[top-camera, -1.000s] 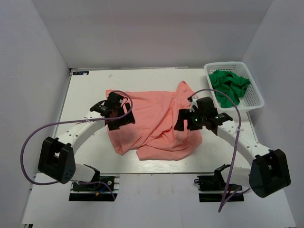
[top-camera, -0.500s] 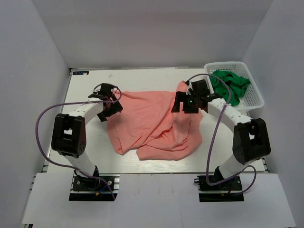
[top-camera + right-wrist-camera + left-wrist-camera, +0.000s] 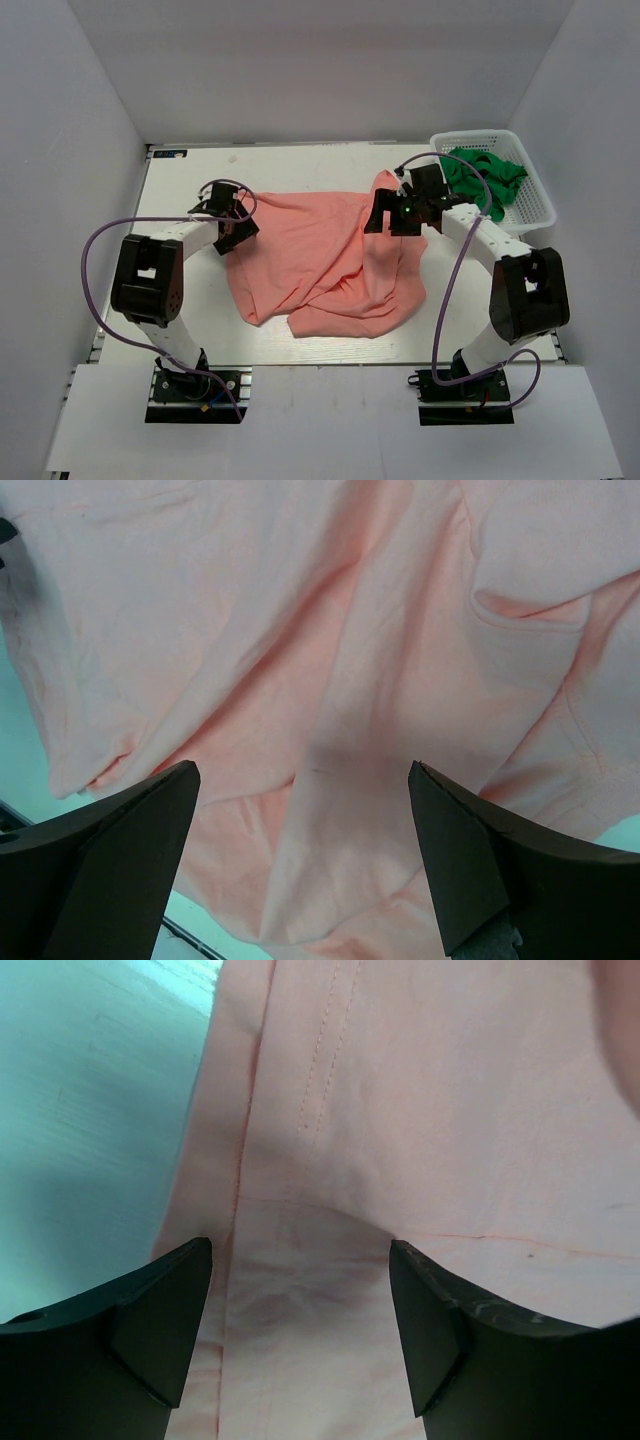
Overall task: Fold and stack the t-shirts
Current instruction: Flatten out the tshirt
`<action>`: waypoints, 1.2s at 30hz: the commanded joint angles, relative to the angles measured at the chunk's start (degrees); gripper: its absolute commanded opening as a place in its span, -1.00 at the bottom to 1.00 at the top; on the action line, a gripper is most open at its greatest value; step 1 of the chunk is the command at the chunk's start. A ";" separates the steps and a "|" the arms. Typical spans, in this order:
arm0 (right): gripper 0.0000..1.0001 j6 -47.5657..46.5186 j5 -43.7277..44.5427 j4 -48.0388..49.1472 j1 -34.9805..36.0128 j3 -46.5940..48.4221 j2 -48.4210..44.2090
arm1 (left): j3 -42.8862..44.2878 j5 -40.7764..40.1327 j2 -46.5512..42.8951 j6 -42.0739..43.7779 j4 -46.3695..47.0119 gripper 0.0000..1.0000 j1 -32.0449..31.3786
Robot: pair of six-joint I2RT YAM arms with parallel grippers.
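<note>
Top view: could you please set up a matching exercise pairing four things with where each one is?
Things:
1. pink shirt
2. green garment
3. left gripper
4. right gripper

Places:
A. in the basket
B. above the shirt's left edge
C. rumpled on the table
D. above the shirt's far right side

Pairs: 1-C, 2-A, 3-B, 4-D.

The salmon-pink short-sleeved shirt of thin soft cloth (image 3: 320, 265) is lying on the middle of the flat white table (image 3: 190, 300). The white plastic lattice basket (image 3: 541, 197) is sitting to the shirt's right and a little behind it, and the bright green cloth garment (image 3: 484, 178) is lying inside. The left gripper (image 3: 298, 1255) is hanging over the shirt's left edge, and the right gripper (image 3: 302, 770) over the shirt's far right part.
</note>
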 commanded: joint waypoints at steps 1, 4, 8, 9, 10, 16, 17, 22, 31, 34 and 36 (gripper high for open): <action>0.81 0.00 -1.70 0.33 -0.79 -0.01 -2.58 | -0.60 1.22 -2.33 -0.16 3.61 0.60 0.44; 0.81 -0.09 -2.06 -0.02 -0.70 -0.01 -2.93 | -1.21 2.97 -2.32 -0.78 4.92 0.54 0.44; 0.81 0.00 -2.14 0.24 -0.62 -0.63 -3.02 | -3.06 2.98 -4.08 -1.39 5.55 0.34 0.44; 0.81 0.00 -2.49 0.07 -0.70 -0.63 -3.02 | -3.06 2.46 -4.77 -1.39 5.55 0.29 0.44; 0.81 0.08 -2.67 0.16 -0.88 -0.80 -2.93 | -3.06 2.45 -5.39 -1.39 5.55 0.20 0.44; 0.81 0.17 -2.93 0.95 -0.79 -0.98 -3.02 | -4.55 1.92 -6.63 -1.39 6.78 -0.53 0.44; 0.81 0.08 -2.94 0.95 -0.71 -0.98 -3.19 | -4.55 1.92 -6.02 -1.39 6.78 -0.70 0.44; 0.81 0.08 -2.15 0.16 -0.88 -0.72 -3.63 | -3.42 0.79 -4.61 -0.78 6.08 -0.94 0.44; 0.81 -0.88 -1.44 -0.72 -0.88 -0.63 -3.98 | -3.15 -3.17 -3.99 -0.07 1.07 -0.38 0.44; 0.81 -0.88 -1.44 -0.63 -0.79 -0.63 -4.07 | -3.68 -3.70 -3.99 -0.07 1.07 -0.29 0.44; 0.81 -1.23 -1.44 -0.81 -0.97 -0.54 -4.07 | -3.68 -4.40 -3.99 -0.07 1.07 -0.24 0.44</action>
